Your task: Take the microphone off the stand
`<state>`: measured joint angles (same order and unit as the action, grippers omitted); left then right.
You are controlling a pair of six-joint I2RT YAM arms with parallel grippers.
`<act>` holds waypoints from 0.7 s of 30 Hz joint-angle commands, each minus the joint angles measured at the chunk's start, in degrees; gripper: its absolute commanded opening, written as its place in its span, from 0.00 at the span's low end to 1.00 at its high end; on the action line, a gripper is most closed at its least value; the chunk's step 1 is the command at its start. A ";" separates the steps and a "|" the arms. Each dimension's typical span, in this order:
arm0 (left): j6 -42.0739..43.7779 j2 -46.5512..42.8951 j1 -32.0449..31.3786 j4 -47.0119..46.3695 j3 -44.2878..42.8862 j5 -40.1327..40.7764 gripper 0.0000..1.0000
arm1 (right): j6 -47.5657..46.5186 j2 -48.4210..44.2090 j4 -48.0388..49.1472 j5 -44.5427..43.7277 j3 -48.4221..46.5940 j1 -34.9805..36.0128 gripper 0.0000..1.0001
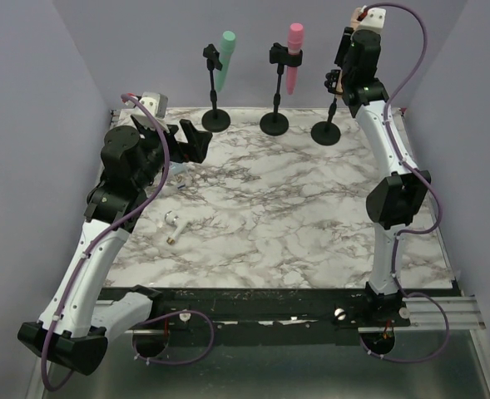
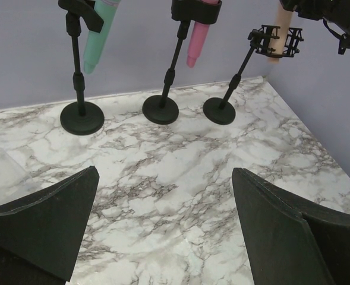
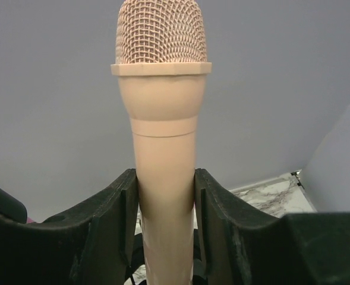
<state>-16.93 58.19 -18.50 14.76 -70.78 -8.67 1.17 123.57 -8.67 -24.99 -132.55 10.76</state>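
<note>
The right gripper (image 3: 166, 202) is closed on the peach microphone (image 3: 163, 119). Its two black fingers (image 3: 121, 208) press against either side of the handle, and the mesh head stands upright above them at 12 o'clock in the wrist view. From the left wrist camera, the handle runs down past the black clip (image 2: 280, 40) of the right-hand stand (image 2: 237, 77). Its lower end shows just under the clip. I cannot tell whether the clip still grips it. That stand leans, and its round base sits at about 1 o'clock on the marble table (image 1: 294, 216).

The left gripper (image 2: 163, 178) hangs over the table at roughly 10 o'clock with its jaws spread wide, holding nothing. Beyond it, at 12 o'clock on the far edge, a pink microphone (image 2: 198, 38) sits in the middle stand. A green microphone (image 2: 100, 35) sits in the stand at 11 o'clock. A small white object (image 1: 175, 222) lies on the marble at about 9 o'clock, near the left arm.
</note>
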 commanded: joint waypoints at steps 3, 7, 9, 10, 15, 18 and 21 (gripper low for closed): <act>0.04 0.23 -0.30 -1.05 0.52 -1.00 0.99 | -2.49 1.04 2.00 1.48 -3.19 -0.23 0.36; 0.14 0.30 -0.48 -0.97 0.51 -0.83 0.99 | -2.73 0.22 2.42 1.49 -3.32 -0.27 0.27; 0.14 0.34 -0.61 -0.92 0.47 -0.74 0.99 | -2.66 -0.16 2.58 1.53 -3.33 -0.22 0.23; 0.21 0.34 -0.66 -0.96 0.47 -0.65 0.99 | -2.66 -0.44 2.60 1.61 -3.39 -0.23 0.22; 0.32 0.43 -0.83 -0.96 0.54 -0.36 0.99 | -2.40 -1.06 2.96 1.88 -5.62 -0.24 0.19; 0.29 0.51 -0.92 -0.96 0.59 -0.30 0.99 | -2.61 -1.40 3.68 2.14 -7.58 -0.23 0.09; 0.40 0.60 -1.09 -0.88 0.49 -0.22 0.99 | -2.49 -2.60 4.69 1.98 -8.15 -0.22 0.01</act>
<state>-16.93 58.57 -19.22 14.68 -70.78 -8.64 -0.62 123.66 -7.94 -23.90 -137.71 10.76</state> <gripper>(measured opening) 0.980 0.430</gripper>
